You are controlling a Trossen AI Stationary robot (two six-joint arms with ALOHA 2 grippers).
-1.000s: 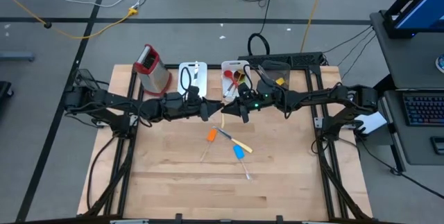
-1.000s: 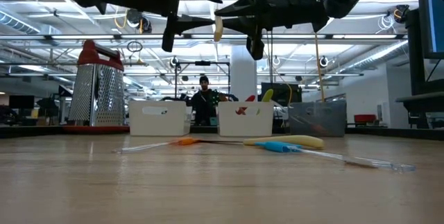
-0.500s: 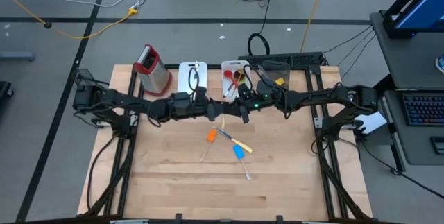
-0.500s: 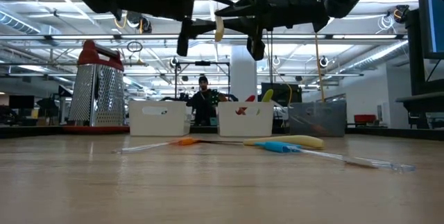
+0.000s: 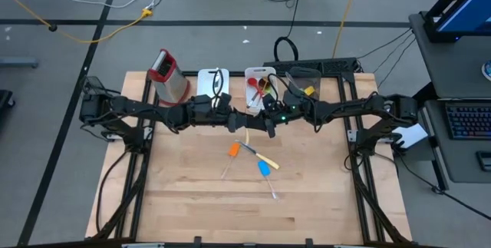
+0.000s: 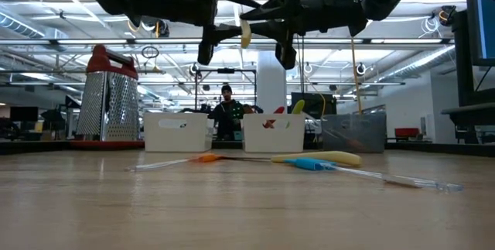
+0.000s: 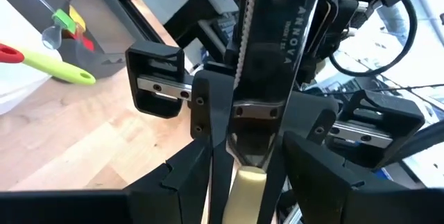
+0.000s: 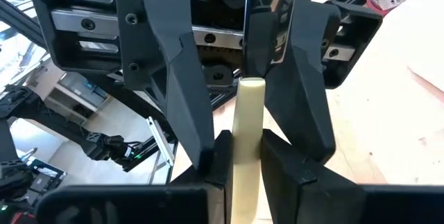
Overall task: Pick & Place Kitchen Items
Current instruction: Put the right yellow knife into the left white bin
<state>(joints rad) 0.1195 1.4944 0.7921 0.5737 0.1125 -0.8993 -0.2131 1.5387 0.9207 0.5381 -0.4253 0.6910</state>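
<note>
R end effector [image 8: 243,172] gripping cream-handled knife [image 8: 247,141], L end effector [image 8: 243,64] open around it

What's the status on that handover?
Right gripper shut on cream handle, mid-air over table. Left gripper open around its far end, not closed. Orange spatula and blue spatula lie below.

I count three loose utensils mid-bench: one orange-headed spatula [image 5: 233,150], one yellow-handled knife [image 5: 265,160], one blue-headed spatula [image 5: 264,169]. At the far edge: two white rectangular bins [image 5: 213,84], one steel box grater [image 5: 170,78].
</note>
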